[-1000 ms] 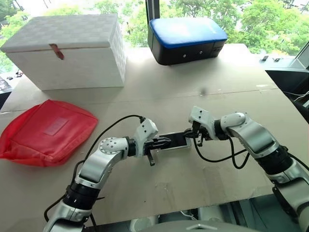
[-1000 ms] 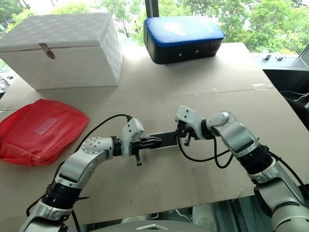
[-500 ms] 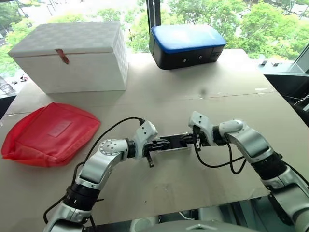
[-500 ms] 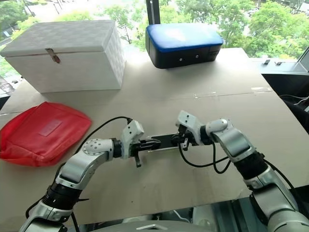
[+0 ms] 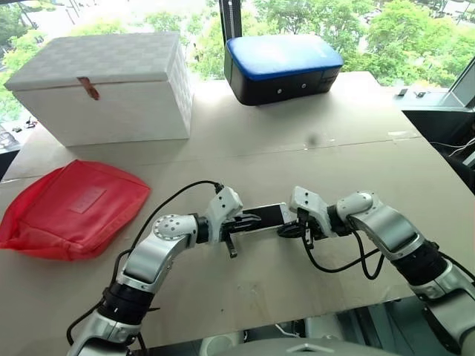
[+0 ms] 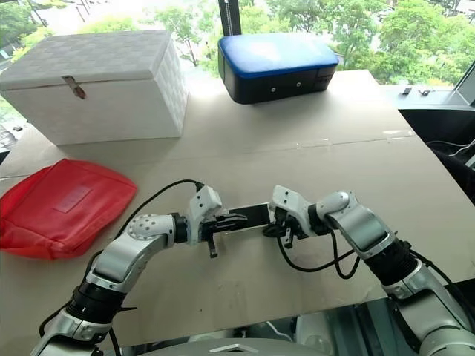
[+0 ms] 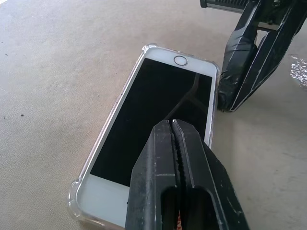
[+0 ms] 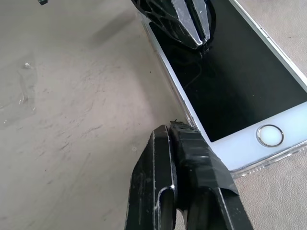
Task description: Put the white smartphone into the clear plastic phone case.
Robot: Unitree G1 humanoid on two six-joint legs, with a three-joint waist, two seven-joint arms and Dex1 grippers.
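In the lower centre of the head frame we have both arms converging on the white smartphone (image 7: 158, 120), which lies face up inside the clear plastic phone case (image 7: 76, 203) on the surface (image 5: 297, 148). The left end effector (image 7: 172, 127) has its fingers pressed together, holding nothing, tip resting on or just over the dark screen. The right end effector (image 8: 173, 128) is likewise closed and empty, its tip against the case's long edge near the home-button end. We judge the step in hand to be seating the phone fully: we should press down along the edges and corners with the closed tips, steadying the case from the side so it does not slide. Toward the left middle lies a red pouch (image 5: 70, 211); at the upper left sits a white box (image 5: 104, 85), at the upper centre a blue-topped case (image 5: 286, 63).
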